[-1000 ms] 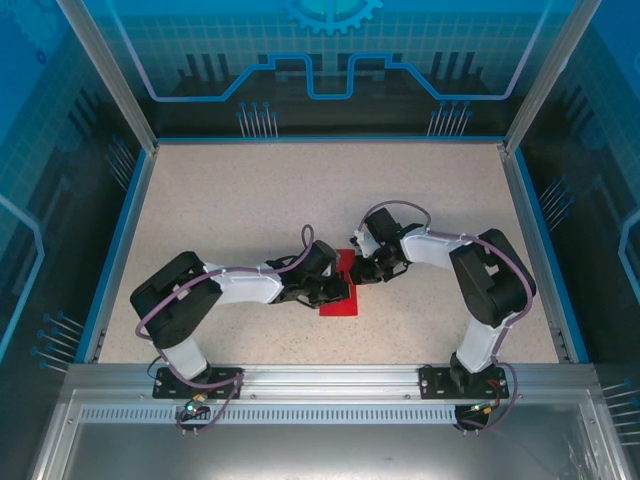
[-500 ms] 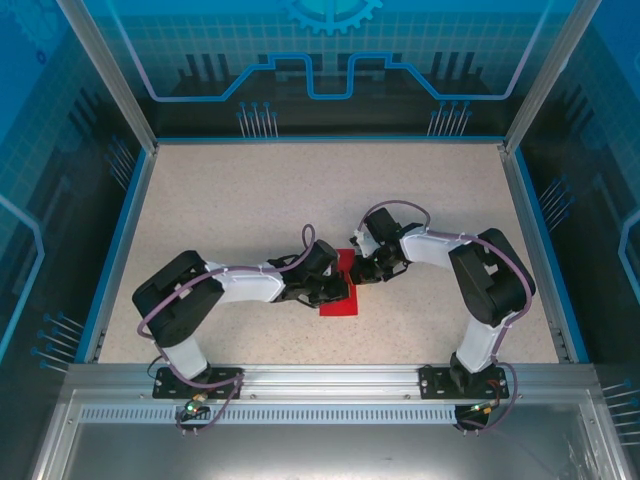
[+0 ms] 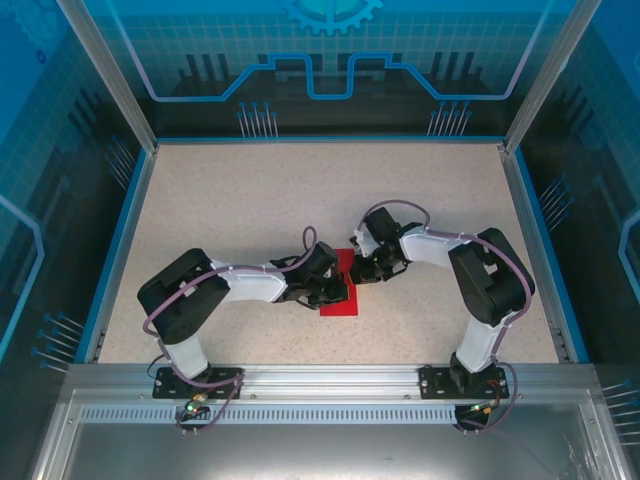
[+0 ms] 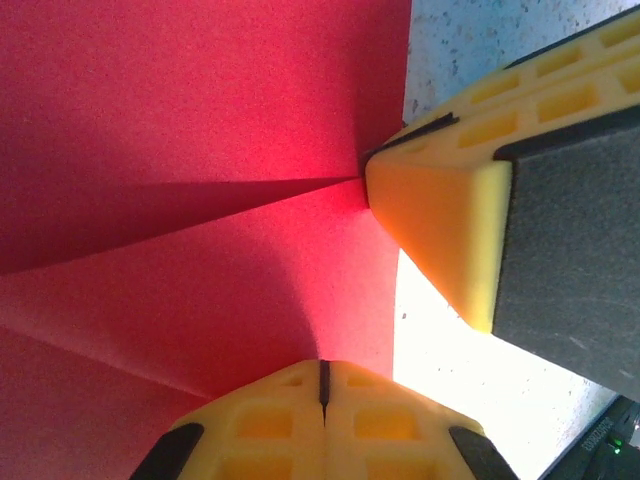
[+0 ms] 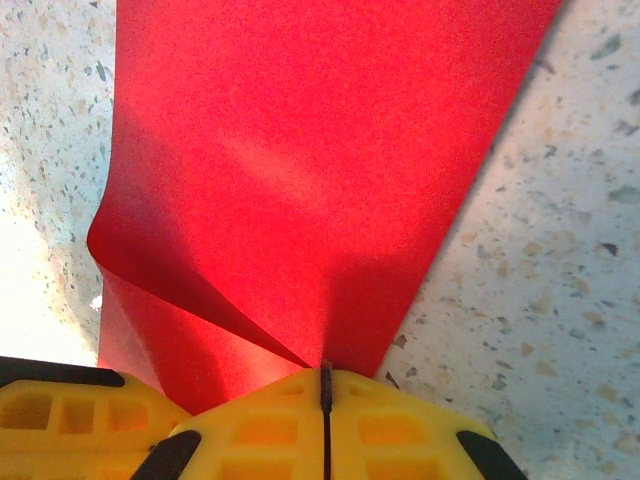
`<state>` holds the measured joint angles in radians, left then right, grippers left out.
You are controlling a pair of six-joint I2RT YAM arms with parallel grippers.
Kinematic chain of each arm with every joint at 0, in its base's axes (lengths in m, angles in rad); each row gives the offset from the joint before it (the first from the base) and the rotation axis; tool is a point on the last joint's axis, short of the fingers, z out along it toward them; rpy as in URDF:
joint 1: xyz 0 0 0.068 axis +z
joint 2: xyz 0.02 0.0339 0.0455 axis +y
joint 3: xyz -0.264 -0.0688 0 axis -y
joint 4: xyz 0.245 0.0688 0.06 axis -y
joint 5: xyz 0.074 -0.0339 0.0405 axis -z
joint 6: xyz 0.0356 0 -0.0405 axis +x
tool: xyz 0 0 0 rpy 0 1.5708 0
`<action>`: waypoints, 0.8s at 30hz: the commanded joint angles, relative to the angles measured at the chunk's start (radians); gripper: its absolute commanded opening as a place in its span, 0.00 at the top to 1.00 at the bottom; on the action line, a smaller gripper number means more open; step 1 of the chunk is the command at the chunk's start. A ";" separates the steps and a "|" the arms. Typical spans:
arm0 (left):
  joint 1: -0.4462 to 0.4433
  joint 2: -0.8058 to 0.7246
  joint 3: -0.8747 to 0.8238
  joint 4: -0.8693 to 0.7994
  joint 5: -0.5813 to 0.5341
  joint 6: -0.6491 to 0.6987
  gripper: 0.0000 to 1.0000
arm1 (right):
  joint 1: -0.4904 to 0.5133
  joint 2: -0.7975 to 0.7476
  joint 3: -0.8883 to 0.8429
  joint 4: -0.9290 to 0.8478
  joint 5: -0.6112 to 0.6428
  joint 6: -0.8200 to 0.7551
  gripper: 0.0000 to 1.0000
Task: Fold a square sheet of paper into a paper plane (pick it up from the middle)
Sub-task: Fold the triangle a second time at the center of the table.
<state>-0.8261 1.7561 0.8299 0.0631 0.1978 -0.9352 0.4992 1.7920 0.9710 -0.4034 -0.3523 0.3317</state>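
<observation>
The red sheet of paper (image 3: 339, 303) lies at the table's middle as a narrow folded shape, pinched between both grippers. My left gripper (image 3: 343, 291) reaches in from the left and my right gripper (image 3: 358, 272) from the right, tips nearly meeting. In the left wrist view my left gripper (image 4: 322, 366) is shut on the paper (image 4: 200, 150), which rises in creased flaps, while the right gripper's fingers (image 4: 440, 220) pinch its far edge. From the right wrist, my right gripper (image 5: 325, 370) is shut where a fold of the paper (image 5: 300, 150) runs into the jaws, beside the left gripper's fingers (image 5: 60, 410).
The speckled beige table (image 3: 250, 200) is bordered by a blue rim and metal frame posts. Both arm bases sit on the aluminium rail (image 3: 330, 385) at the near edge.
The left arm's elbow has crept slightly to the right. Both grippers and the paper stay almost where they were.
</observation>
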 commanded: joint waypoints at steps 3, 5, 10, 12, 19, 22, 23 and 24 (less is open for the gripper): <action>-0.004 0.030 0.019 -0.033 -0.011 0.018 0.98 | -0.005 0.026 0.017 -0.025 0.042 -0.002 0.93; -0.004 0.038 0.018 -0.045 -0.014 0.017 0.98 | -0.005 0.019 0.019 -0.026 0.041 0.001 0.93; -0.004 0.058 0.013 -0.055 -0.010 0.006 0.98 | -0.005 -0.026 0.024 -0.037 0.032 0.024 0.89; -0.004 0.065 0.012 -0.057 -0.007 0.002 0.98 | -0.007 -0.064 0.024 -0.042 0.046 0.043 0.86; -0.004 0.068 0.000 -0.061 -0.006 -0.006 0.98 | -0.026 -0.240 -0.035 -0.086 0.123 0.128 0.78; -0.004 0.068 0.000 -0.059 -0.006 -0.006 0.98 | -0.017 -0.301 -0.086 -0.086 0.092 0.154 0.83; -0.004 0.068 0.001 -0.059 -0.006 -0.004 0.98 | -0.011 -0.318 -0.126 -0.087 0.077 0.161 0.85; -0.004 0.069 0.002 -0.058 -0.007 -0.005 0.98 | -0.005 -0.332 -0.143 -0.087 0.063 0.170 0.87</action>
<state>-0.8257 1.7798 0.8410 0.0650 0.1997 -0.9401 0.4854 1.4834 0.8909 -0.4416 -0.2653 0.4606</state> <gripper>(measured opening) 0.046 0.143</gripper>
